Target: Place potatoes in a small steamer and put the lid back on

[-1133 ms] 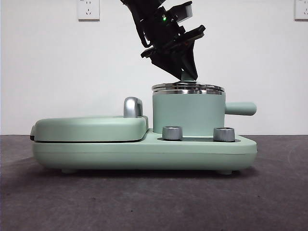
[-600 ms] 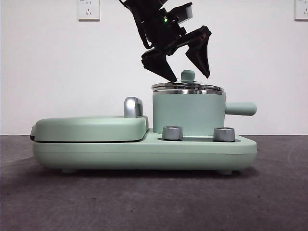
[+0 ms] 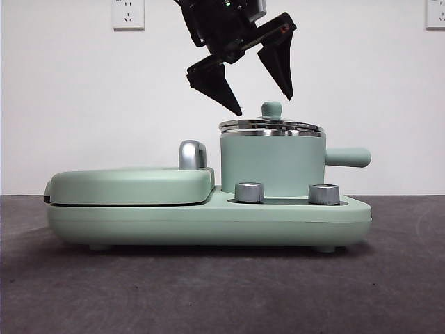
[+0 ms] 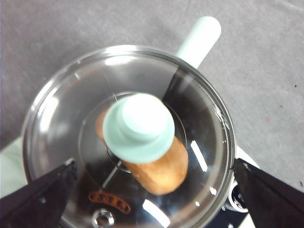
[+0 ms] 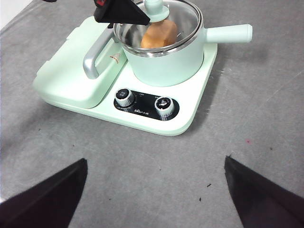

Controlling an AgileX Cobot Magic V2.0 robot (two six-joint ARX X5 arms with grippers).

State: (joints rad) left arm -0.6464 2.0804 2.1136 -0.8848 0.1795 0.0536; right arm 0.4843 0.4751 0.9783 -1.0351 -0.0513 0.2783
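Observation:
The small mint-green steamer (image 3: 272, 165) stands on the cooker base, its handle (image 3: 348, 156) pointing right. The glass lid (image 3: 271, 126) with its green knob (image 3: 271, 109) sits on the steamer. The tan-orange potato (image 4: 161, 166) lies inside under the glass and also shows in the right wrist view (image 5: 159, 34). My left gripper (image 3: 264, 104) hangs open just above the lid, its jaws spread to either side of the knob without touching it. In the left wrist view the left gripper (image 4: 152, 175) straddles the lid. My right gripper (image 5: 154, 183) is open and empty, high over the table in front of the cooker.
The mint-green cooker base (image 3: 208, 219) carries a closed flat griddle plate (image 3: 128, 184) with a steel handle (image 3: 191, 154) on the left and two steel dials (image 3: 249, 192) in front. Dark grey table (image 3: 222, 292) lies all around.
My left gripper has opened off the lid's knob and risen a little. The lid stays on the steamer.

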